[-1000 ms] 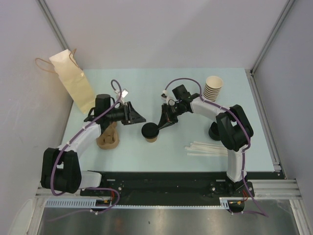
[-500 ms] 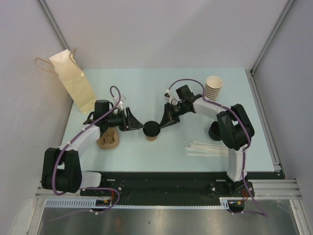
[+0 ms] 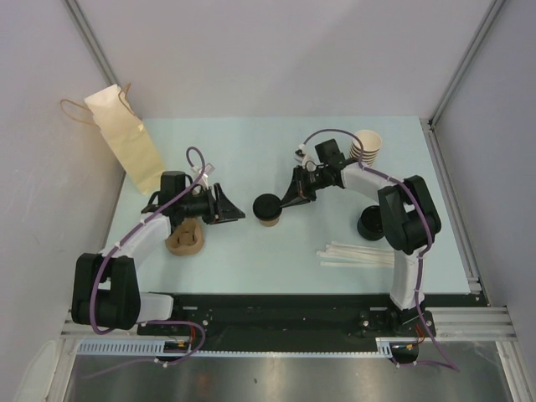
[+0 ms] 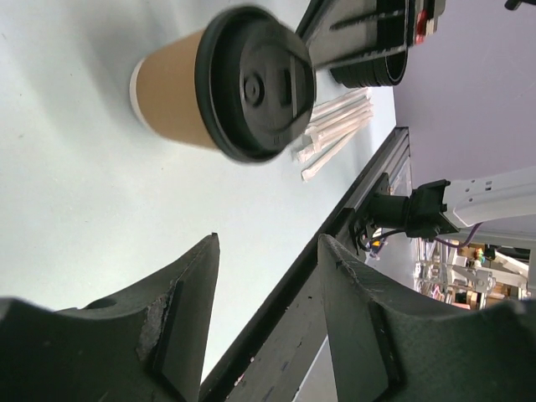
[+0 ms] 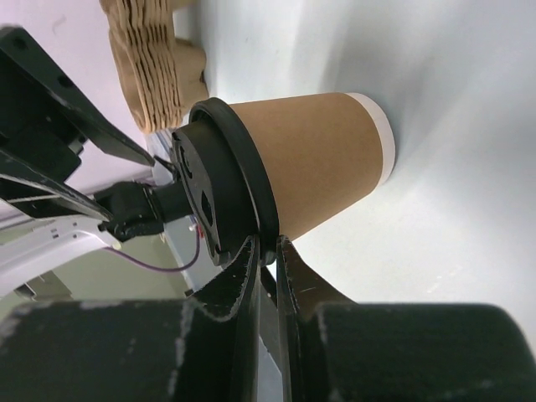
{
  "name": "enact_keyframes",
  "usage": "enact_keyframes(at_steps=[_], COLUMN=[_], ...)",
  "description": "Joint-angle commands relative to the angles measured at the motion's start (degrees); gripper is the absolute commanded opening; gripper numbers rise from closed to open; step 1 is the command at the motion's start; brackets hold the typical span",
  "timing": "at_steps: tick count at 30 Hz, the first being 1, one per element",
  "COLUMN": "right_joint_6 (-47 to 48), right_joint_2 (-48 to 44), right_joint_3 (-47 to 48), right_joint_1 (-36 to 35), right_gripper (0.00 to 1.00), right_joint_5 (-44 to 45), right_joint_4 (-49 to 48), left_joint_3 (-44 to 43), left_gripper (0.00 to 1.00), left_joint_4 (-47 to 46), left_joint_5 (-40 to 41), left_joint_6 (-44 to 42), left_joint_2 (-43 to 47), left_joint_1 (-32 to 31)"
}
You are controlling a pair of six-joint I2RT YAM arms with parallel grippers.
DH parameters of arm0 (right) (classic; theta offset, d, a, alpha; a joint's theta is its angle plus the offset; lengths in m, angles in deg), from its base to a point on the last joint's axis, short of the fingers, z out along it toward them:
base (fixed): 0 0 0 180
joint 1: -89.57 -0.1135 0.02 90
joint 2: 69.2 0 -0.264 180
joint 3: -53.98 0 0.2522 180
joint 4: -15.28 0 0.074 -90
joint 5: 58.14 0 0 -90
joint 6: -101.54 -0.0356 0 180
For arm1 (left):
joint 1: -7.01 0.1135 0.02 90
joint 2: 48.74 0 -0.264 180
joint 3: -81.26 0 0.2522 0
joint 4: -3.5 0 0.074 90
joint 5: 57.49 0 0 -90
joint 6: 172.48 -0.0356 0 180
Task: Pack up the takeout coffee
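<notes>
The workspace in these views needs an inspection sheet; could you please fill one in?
Surface: pale blue table, no spills seen.
Job's things: takeout coffee upright, lidded, mid-table.
Clutter: paper bag at far left corner; cup stack; black lids; straws; brown carrier stack.
Grippers: left gripper open, facing the coffee, apart from it; right gripper jaws nearly closed, apparently pinching the lid's rim.
Cables: purple cable looped over each arm, not touching the cup.
Surroundings: plain walls, metal frame posts; assorted clutter beyond the table.
</notes>
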Motion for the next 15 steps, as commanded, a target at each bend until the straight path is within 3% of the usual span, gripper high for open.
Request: enact_keyframes(at_steps=[1, 9, 15], right_joint_6=[-2.4, -6.5, -5.4], right_joint_2=[-2.3, -0.1, -2.1], right_joint_3=[0.1, 2.1, 2.1], right_joint_1=[2.7, 4.0, 4.0], right_gripper=[0.0, 0.0, 0.0], right_joint_5=[0.2, -0.8, -2.8], right_joint_4=[-4.8, -7.5, -4.1], left_joint_3=[-0.3, -0.4, -0.1], left_gripper=[0.56, 0.56, 0.56], left_joint_4=[-1.7, -1.8, -2.1], left_joint_5=[-0.9, -1.0, -1.6], left_joint_6=[-0.4, -0.5, -0.4], left_joint_2=[0.6, 0.3, 0.5], left_joint_1=[0.5, 0.5, 0.5])
